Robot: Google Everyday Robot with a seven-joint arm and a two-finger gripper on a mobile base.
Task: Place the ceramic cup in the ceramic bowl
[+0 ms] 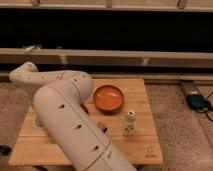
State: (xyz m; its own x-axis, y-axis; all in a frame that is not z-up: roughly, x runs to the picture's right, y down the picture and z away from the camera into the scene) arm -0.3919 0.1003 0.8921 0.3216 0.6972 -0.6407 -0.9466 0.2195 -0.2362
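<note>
The ceramic bowl (pixel 108 97), wide, shallow and glossy orange, sits on the wooden table (pixel 145 145) right of centre, fully in view. The ceramic cup is mostly hidden. My big white arm (pixel 70 120) runs from the bottom centre up to an elbow at the left and covers the left half of the table. My gripper is hidden behind the arm, somewhere left of the bowl. A sliver of the white cup (pixel 36 121) shows at the arm's left edge.
A small white bottle (pixel 129 123) stands upright in front of the bowl. A small brown object (pixel 102 126) lies beside the arm. A blue device (pixel 196 101) with a cable lies on the floor at the right. A low wall runs behind the table.
</note>
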